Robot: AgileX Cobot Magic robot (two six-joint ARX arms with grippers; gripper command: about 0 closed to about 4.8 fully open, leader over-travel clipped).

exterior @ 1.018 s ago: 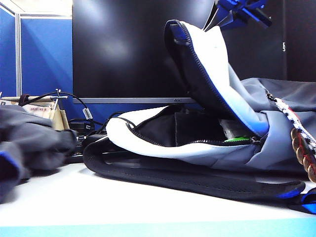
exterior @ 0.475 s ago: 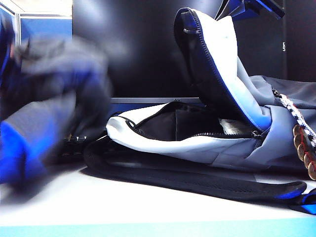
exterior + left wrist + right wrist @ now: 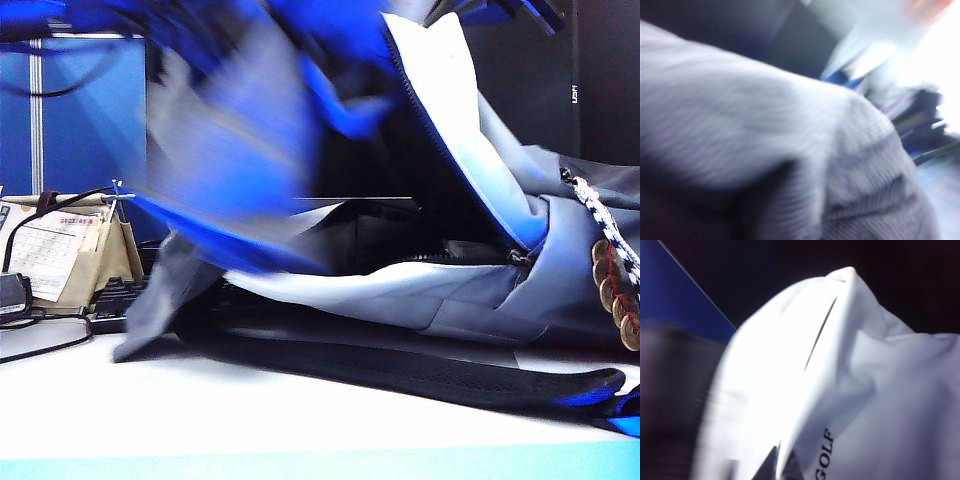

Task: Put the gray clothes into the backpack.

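The gray clothes [image 3: 230, 150] hang in the air as a motion-blurred mass of gray and blue fabric, over the left part of the backpack [image 3: 450, 290] and its dark opening [image 3: 400, 235]. One gray corner trails down to the table. Ribbed gray fabric [image 3: 765, 140] fills the left wrist view and hides my left gripper's fingers; in the exterior view that gripper is lost in the blur. My right gripper [image 3: 781, 465] is shut on the backpack's white flap [image 3: 840, 365], holding it upright [image 3: 440, 110] at the top right.
A desk calendar [image 3: 50, 250], a keyboard [image 3: 115, 295] and a black cable [image 3: 40, 345] lie at the left. A black monitor [image 3: 600, 80] and blue partition [image 3: 80, 120] stand behind. A beaded charm [image 3: 610, 280] hangs on the backpack's right side.
The gray clothes left the table at the far left and swung up and to the right, over the backpack's opening. The held flap shifted slightly right.
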